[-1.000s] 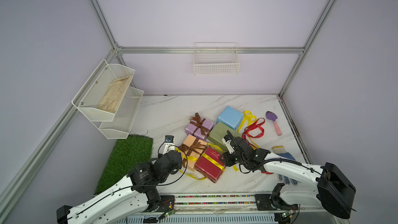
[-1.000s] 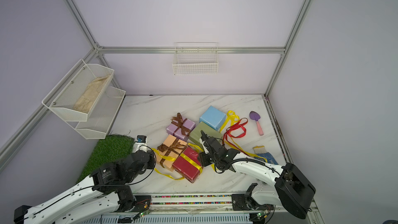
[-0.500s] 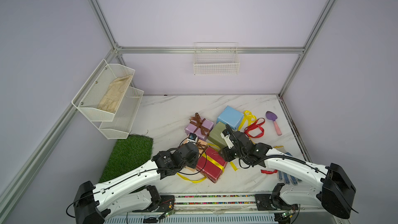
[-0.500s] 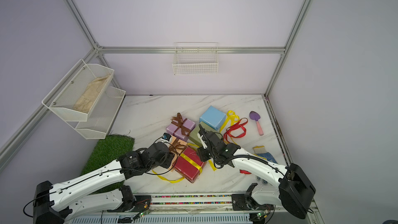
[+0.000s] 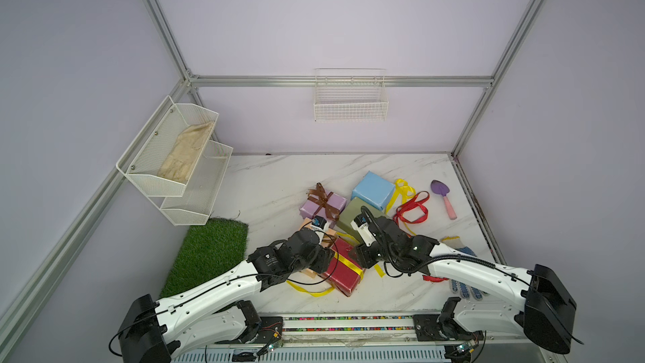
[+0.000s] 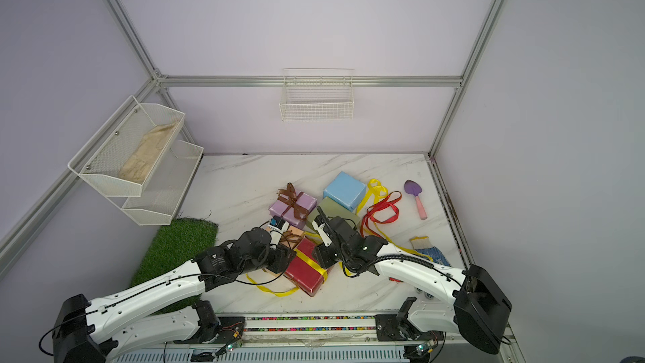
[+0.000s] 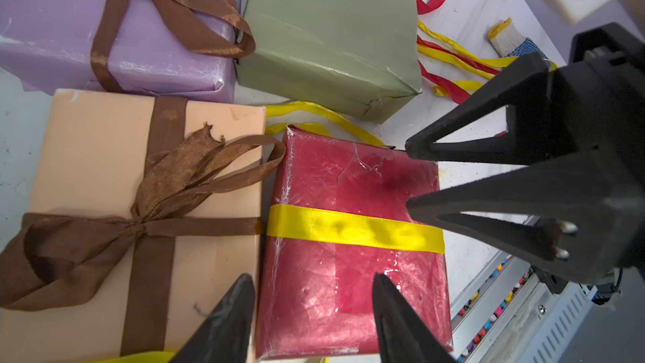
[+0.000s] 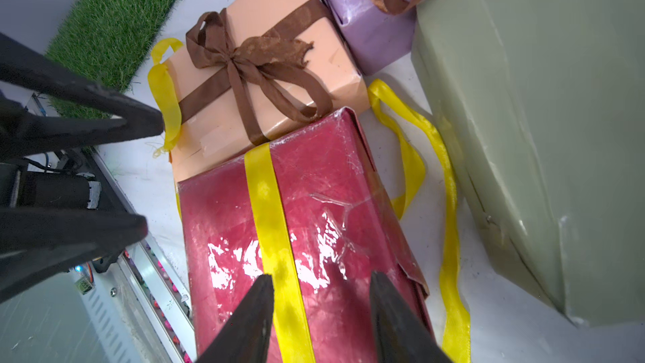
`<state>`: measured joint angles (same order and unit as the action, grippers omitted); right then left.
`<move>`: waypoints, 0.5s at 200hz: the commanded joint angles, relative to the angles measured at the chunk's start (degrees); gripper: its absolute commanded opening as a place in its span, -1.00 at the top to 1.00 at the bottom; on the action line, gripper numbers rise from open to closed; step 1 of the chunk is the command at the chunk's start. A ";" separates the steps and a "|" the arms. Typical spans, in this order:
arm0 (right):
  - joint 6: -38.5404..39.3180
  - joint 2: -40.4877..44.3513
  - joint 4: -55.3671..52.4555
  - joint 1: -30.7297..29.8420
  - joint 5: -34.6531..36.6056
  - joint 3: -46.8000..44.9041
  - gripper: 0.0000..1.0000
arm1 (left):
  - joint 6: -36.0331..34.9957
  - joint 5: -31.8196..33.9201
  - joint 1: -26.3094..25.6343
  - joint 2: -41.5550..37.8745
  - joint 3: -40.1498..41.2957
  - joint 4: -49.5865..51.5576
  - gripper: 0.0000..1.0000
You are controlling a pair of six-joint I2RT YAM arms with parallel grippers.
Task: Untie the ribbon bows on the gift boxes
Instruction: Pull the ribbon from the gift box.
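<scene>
A lab booth: aluminium frame (image 5: pixel 342 81), plain walls (image 5: pixel 331 15).

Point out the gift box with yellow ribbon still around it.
The dark red box: a yellow band crosses its top. Lilac box and peach box wear brown bows; olive box and light blue box are bare.

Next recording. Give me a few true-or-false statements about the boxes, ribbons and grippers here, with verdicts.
1. The peach box carries a tied brown bow. True.
2. A ribbon wraps the green box. False: the green box is bare.
3. The left gripper and the right gripper are both open, close to the dark red box. True.
4. The red ribbon is tied round the blue box. False: the red ribbon lies loose on the table.
</scene>
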<state>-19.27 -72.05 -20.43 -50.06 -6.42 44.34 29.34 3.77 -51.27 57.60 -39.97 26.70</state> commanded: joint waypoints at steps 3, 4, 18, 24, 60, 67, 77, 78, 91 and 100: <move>-0.25 -1.99 1.40 -1.54 1.32 0.91 0.03 | -0.13 -2.51 1.60 -2.36 2.47 -4.05 -0.12; -0.20 -2.10 1.38 -1.58 1.36 0.96 0.03 | -0.10 -2.52 1.65 -2.38 2.50 -4.08 -0.12; -0.07 -3.28 1.00 -2.35 2.16 1.53 0.04 | -0.08 -2.93 2.22 -2.50 2.94 -4.12 -0.12; -0.07 -3.65 0.87 -2.62 2.51 1.71 0.03 | -0.01 -2.98 2.37 -2.50 3.05 -4.03 -0.12; -0.07 -4.75 1.10 -3.74 3.41 2.32 0.04 | 0.01 -3.15 3.14 -2.32 3.91 -4.52 -0.12; -0.07 -5.22 0.65 -4.05 4.02 2.66 0.04 | 0.01 -3.32 3.36 -2.24 4.17 -4.76 -0.12; 0.02 -5.93 -0.16 -4.48 5.04 3.25 0.04 | 0.01 -3.46 3.69 -2.23 4.41 -5.05 -0.12; 0.02 -6.01 -0.28 -4.50 5.11 3.32 0.04 | 0.01 -3.48 3.70 -2.23 4.43 -5.07 -0.12; 0.23 -6.17 -0.70 -5.07 5.66 3.80 0.05 | 0.10 -3.64 4.09 -2.23 4.76 -5.43 -0.11; 0.50 -7.45 -0.97 -5.50 6.00 4.04 0.05 | 0.19 -3.75 4.31 -2.32 4.96 -5.69 -0.12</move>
<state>-19.20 -77.82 -20.56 -54.43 -2.72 46.50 29.36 1.04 -47.75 56.18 -36.88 23.51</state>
